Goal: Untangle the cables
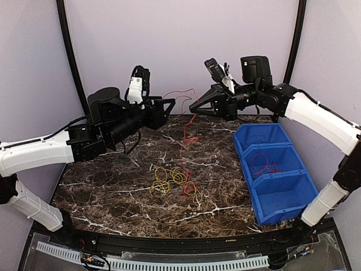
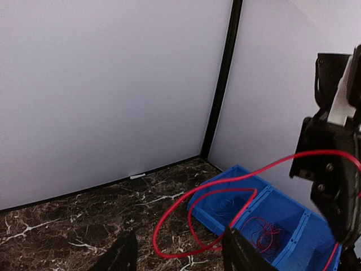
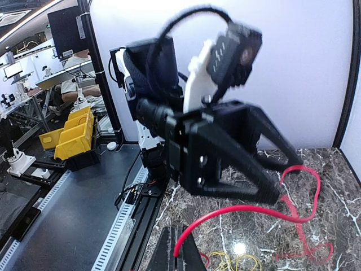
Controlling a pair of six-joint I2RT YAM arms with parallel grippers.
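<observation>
One red cable (image 1: 184,132) is lifted off the table; its upper end loops between my two grippers and its lower part hangs down to a tangle with yellow cables (image 1: 168,178) on the marble. My right gripper (image 1: 193,107) is shut on the red cable partway along, as the right wrist view shows (image 3: 181,237). Facing it, my left gripper (image 1: 171,105) has its jaws apart. In the left wrist view the red cable (image 2: 169,217) loops loosely in front of the left gripper (image 2: 179,234), passing by its right finger (image 2: 242,251).
A row of blue bins (image 1: 293,169) stands at the right of the table; the middle one holds a red cable (image 1: 262,164), the far one a blue cable (image 2: 225,203). A black frame post (image 2: 221,84) rises at the back.
</observation>
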